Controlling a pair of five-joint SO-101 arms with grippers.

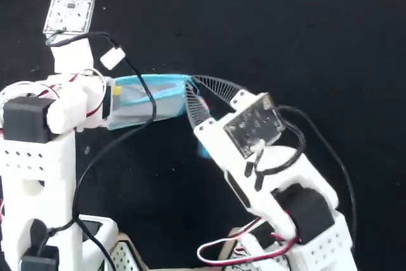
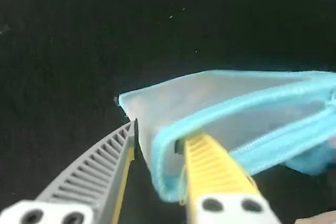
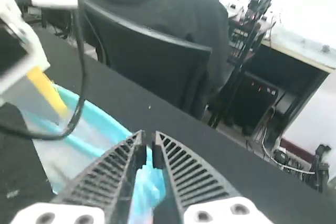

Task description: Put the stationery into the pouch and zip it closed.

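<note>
While between both pincers near the left edge of the desk (image 1: 317, 61), shows as a pale blue pouch (image 1: 166, 98). Loose at one end in the open left pincer (image 2: 163, 132), yellow finger (image 2: 210, 166) inside the mouth, grey finger (image 2: 105, 156) outside. Pinched at the other end by the right pincer (image 3: 148, 139), closed on blue fabric.

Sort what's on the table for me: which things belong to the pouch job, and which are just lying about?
Job: blue pouch, loose at one end in the open left gripper, held at the other by the right gripper.
Lying about: nothing in view.
</note>
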